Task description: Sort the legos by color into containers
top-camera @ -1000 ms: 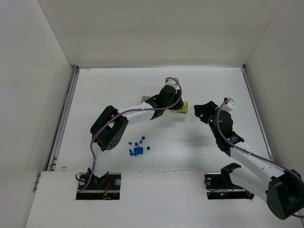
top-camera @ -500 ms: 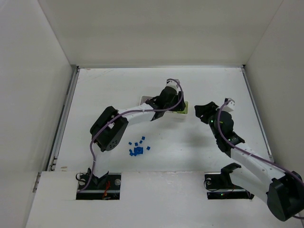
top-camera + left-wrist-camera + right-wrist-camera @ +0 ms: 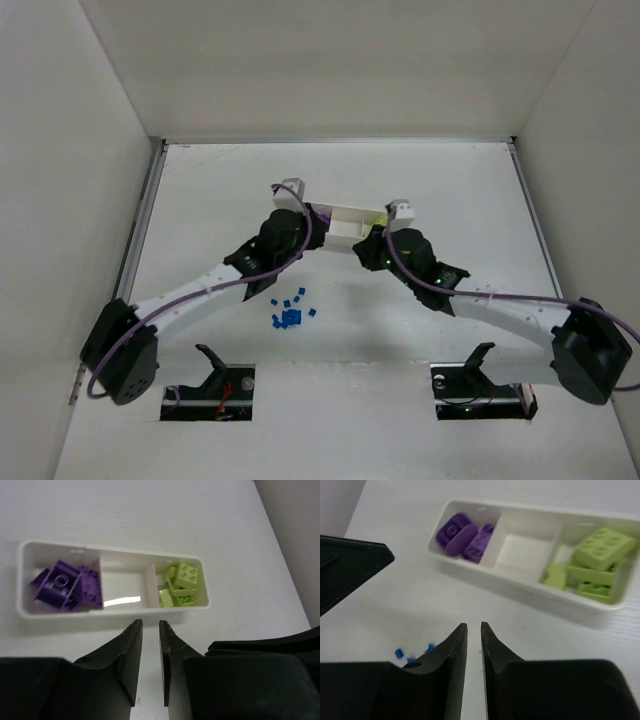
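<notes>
The purple legos (image 3: 65,582) lie in a heap in one end box of the long white tray (image 3: 110,611). The yellow-green legos (image 3: 180,582) lie in the box at the other end. The middle box (image 3: 122,580) sits between them, with its white floor showing. The tiny blue legos (image 3: 290,314) lie in a loose bunch on the white table (image 3: 200,190), outside the tray.

The left gripper (image 3: 150,625) points at the tray. The tray lies sideways just past its tips. The purple legos are ahead of it and to the left. The yellow-green legos are ahead of it and to the right. Its two black fingers are squeezed together, with only a thin slit between them. It holds nothing.

The right gripper (image 3: 474,626) points at the tray too. The tray lies a little way in front of it, on a slant. From here the purple legos are ahead and to the left, and the yellow-green legos are ahead and to the right. A few blue legos sit on the table close beside it, low on its left side. Its fingers are pushed almost together as well, with just a thin slit, and there is nothing in the slit.

From above, the tray sits between the two wrists. The blue bunch lies on the near side of both grippers, between the two arms and apart from the tray.
</notes>
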You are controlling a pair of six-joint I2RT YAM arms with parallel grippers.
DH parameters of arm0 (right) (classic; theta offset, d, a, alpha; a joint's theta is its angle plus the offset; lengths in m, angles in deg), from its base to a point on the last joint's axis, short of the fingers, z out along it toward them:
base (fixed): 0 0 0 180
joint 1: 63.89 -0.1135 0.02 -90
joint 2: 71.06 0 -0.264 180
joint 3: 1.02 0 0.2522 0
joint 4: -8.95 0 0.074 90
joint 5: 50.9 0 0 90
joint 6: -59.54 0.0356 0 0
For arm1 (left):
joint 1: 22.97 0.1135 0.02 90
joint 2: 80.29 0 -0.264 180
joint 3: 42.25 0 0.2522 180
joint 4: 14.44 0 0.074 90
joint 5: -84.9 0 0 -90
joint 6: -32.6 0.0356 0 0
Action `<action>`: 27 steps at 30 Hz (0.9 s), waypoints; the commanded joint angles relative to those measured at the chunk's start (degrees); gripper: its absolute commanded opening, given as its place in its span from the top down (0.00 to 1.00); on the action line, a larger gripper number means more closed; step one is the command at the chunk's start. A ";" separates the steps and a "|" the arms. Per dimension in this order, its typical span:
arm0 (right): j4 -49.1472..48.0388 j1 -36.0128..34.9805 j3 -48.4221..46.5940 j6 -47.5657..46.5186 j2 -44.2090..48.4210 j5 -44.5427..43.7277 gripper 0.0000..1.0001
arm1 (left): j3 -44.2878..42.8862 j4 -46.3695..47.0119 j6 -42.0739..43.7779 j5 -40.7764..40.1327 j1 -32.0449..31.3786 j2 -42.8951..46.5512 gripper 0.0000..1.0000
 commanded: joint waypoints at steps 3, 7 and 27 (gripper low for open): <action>6.97 -11.91 -7.03 -10.44 -8.50 6.88 0.76 | 13.14 -12.09 -5.34 -11.04 0.55 16.61 0.80; 9.60 -18.68 -10.36 -14.92 -14.66 8.49 0.65 | 19.30 -22.73 -10.00 -15.09 1.34 24.36 0.76; 15.94 -20.98 -18.63 -18.36 -28.12 11.82 0.45 | 25.11 -42.62 -26.61 -15.19 -4.81 30.08 0.61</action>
